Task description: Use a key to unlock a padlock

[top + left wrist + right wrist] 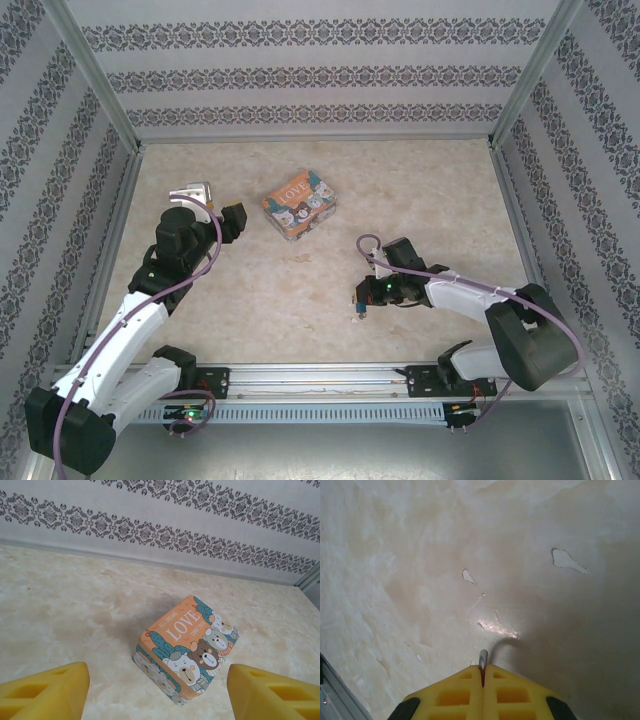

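Tin box (186,647) reads "LOVE" — right claw (483,674) pinches a metal key (483,656)

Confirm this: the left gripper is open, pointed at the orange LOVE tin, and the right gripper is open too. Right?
No. The right gripper is shut, clamped on a small silver metal piece, as the right wrist view shows. The left gripper is open, pointed at the orange LOVE tin.

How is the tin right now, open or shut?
Shut: the tin has its lid seated flush along both visible sides, with no gap showing.
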Robot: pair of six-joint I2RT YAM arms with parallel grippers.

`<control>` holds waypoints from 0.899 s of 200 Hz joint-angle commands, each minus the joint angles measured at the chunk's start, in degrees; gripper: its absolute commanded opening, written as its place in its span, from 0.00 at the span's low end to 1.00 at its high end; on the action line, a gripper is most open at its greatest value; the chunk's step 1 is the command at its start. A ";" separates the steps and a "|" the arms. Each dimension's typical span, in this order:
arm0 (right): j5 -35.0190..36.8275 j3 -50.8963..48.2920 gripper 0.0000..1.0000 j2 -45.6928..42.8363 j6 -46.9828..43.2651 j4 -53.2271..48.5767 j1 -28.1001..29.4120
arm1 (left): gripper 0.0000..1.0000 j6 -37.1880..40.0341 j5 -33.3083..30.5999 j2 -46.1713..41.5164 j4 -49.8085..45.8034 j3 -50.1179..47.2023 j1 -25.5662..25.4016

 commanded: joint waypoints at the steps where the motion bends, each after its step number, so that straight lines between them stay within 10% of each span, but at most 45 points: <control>1: -1.13 0.19 0.00 0.97 -0.23 1.67 0.55 | 0.73 -0.64 -0.71 -0.20 1.87 -0.93 0.81; 180: 2.70 -0.69 0.21 -1.51 0.21 2.26 0.55 | 0.73 -0.99 -0.70 -1.34 1.43 -1.07 0.75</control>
